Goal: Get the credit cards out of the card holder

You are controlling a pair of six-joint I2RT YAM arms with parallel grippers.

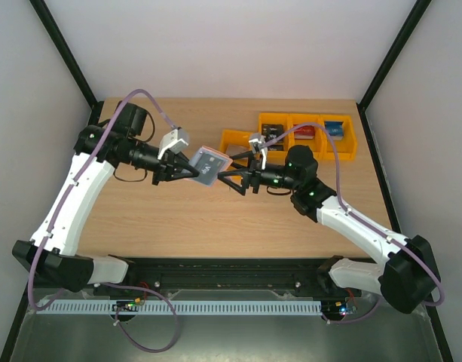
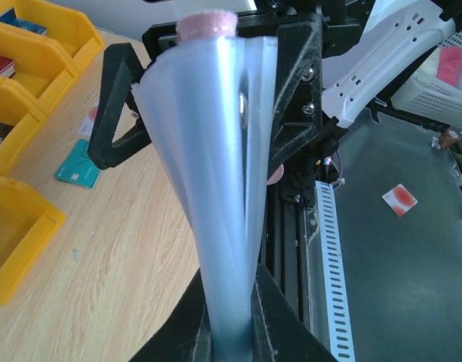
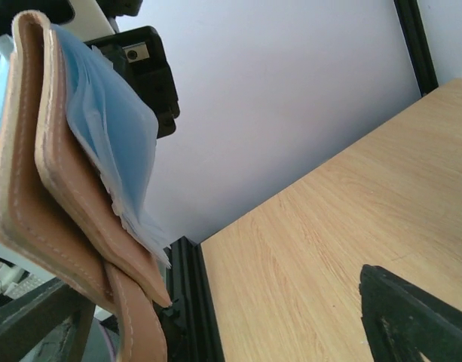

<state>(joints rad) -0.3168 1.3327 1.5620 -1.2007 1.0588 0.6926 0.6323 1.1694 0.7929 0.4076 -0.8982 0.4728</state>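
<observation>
The near half of the pale wooden table [image 1: 178, 226] is free to pass. Orange plastic bins [image 1: 289, 124] wall the far right (a flat teal-green card [image 2: 78, 166] lies near them); the pinkish-brown leather card holder [image 1: 208, 162] hangs mid-table.

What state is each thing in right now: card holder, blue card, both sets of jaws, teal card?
card holder: open, up off the table, sleeves fanned out.
light blue card: tucked inside a sleeve.
left gripper: jaws shut on the card holder.
right gripper: jaws open, holding nothing.
teal card: lying flat on the table.
</observation>
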